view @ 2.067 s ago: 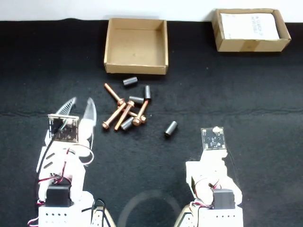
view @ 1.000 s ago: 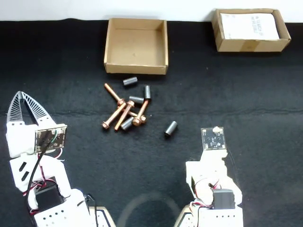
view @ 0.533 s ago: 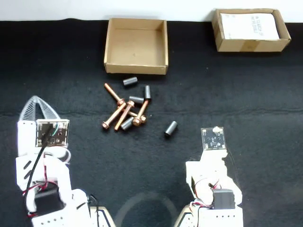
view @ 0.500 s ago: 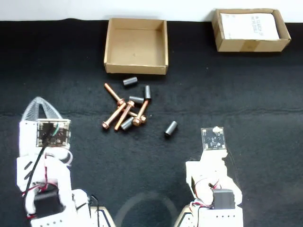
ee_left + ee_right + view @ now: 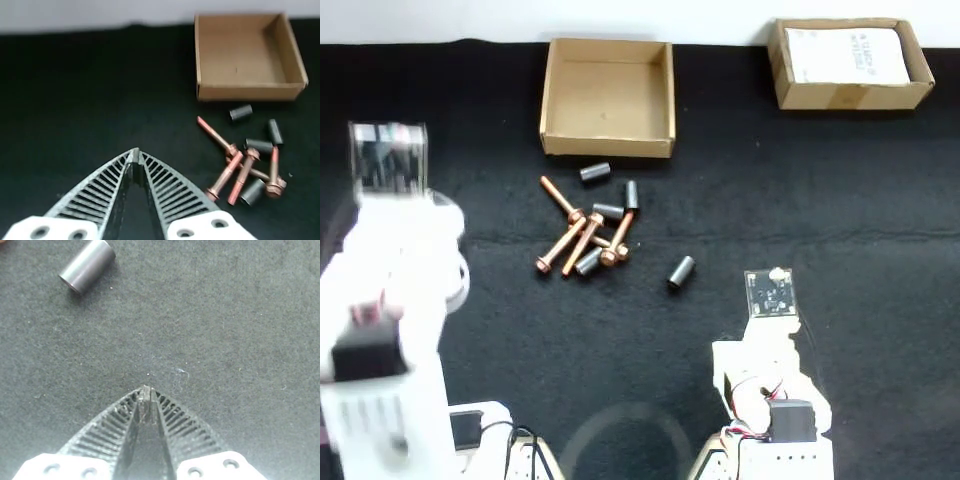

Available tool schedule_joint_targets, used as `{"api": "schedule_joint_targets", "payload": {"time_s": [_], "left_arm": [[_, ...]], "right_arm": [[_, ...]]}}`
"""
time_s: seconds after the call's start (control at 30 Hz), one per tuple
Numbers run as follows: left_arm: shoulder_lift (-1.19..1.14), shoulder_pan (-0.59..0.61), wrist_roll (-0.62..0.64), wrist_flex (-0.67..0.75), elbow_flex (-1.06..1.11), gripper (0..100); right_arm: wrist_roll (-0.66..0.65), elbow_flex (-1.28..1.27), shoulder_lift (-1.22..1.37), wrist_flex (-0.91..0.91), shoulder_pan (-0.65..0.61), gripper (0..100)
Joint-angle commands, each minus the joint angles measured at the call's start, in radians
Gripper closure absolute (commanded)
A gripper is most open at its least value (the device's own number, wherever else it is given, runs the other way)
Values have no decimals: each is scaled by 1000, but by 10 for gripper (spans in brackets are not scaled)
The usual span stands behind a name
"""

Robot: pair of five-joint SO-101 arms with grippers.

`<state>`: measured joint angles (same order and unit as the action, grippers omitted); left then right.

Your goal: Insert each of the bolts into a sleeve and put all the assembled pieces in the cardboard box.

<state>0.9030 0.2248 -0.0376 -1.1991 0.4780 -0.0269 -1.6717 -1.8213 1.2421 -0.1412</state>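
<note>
1. Left gripper [image 5: 136,151]: tips pinched together, holding nothing. Its arm [image 5: 390,300] stands tall on the left side of the black table [image 5: 500,350], well apart from the parts.
2. Bolts [image 5: 582,238]: copper-coloured, lying in a loose crisscross heap left of centre, on the near side of the cardboard box.
3. Sleeves: dark grey stubby tubes lying loose around that heap. One [image 5: 595,172] sits just beside the box's near wall, two [image 5: 632,194] [image 5: 608,211] are at the far end of the heap, and one [image 5: 588,262] is tucked in at the near end.
4. Cardboard box [image 5: 608,100]: far side of the table, open top up.
5. Lone sleeve [image 5: 681,271]: lying by itself to the right of the heap.
6. Right gripper [image 5: 146,391]: tips closed on each other, gripping nothing, pointing down at the mat with the lone sleeve close by.
7. Second box [image 5: 850,95]: far right corner, with a white sheet [image 5: 845,55] inside.
</note>
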Motion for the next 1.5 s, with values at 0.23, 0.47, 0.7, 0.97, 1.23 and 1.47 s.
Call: {"api": "schedule_joint_targets", "payload": {"time_s": [0.23,0.47,0.7,0.97,1.23,1.47], "left_arm": [[-437,-156,37,-242,-125,990],[-446,-314,37,-242,53,988],[-450,-415,37,-124,255,987],[-444,-280,37,296,556,990],[-447,-208,37,365,552,987],[-452,-211,37,370,550,987]], "right_arm": [[0,-133,-10,-1,4,992],[0,-133,-10,-1,4,992],[0,-133,-10,-1,4,992],[0,-133,-10,-1,4,992],[2,-133,-10,-4,-38,992],[5,-130,-10,1,-127,992]]}}
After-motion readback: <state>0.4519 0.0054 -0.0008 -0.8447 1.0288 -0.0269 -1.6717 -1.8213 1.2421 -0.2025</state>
